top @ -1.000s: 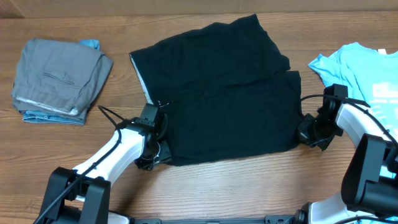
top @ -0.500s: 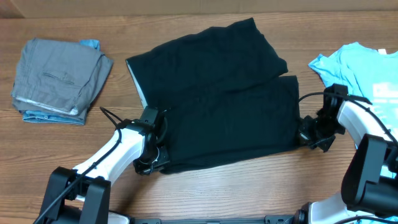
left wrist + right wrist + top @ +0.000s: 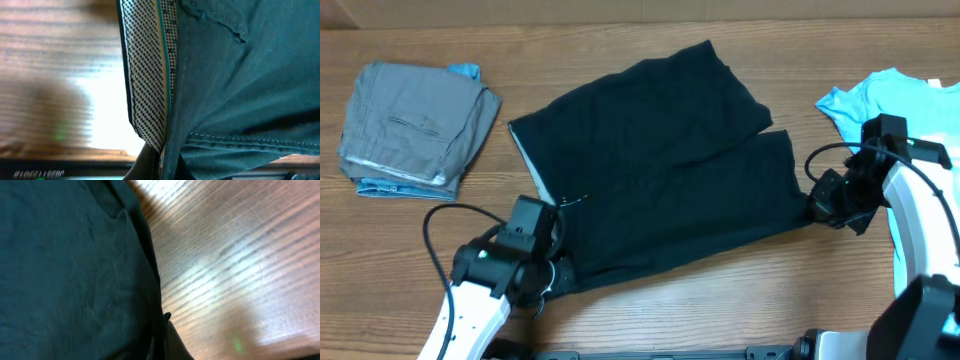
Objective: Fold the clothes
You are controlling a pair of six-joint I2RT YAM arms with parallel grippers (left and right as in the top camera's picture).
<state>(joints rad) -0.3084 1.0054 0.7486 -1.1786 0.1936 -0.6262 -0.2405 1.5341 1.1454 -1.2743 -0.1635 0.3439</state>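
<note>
At centre of surface [image 3: 720, 320]: black shorts [image 3: 650, 170] spread flat but skewed. Long axis runs left to right, right end sitting farther from me than left, top corner pointing at far edge. My left gripper [image 3: 548, 285] pressed together on near-left corner, dotted inner hem [image 3: 147, 75] showing at wrist. My right gripper [image 3: 818, 210] pinching near-right corner. My read: both near corners grabbed, fold not yet made. Next move calls for lifting both corners level, carrying them over toward far edge, tension even. Light blue T-shirt [image 3: 880, 100] off right, grey folded garment [image 3: 415, 120] off left.
</note>
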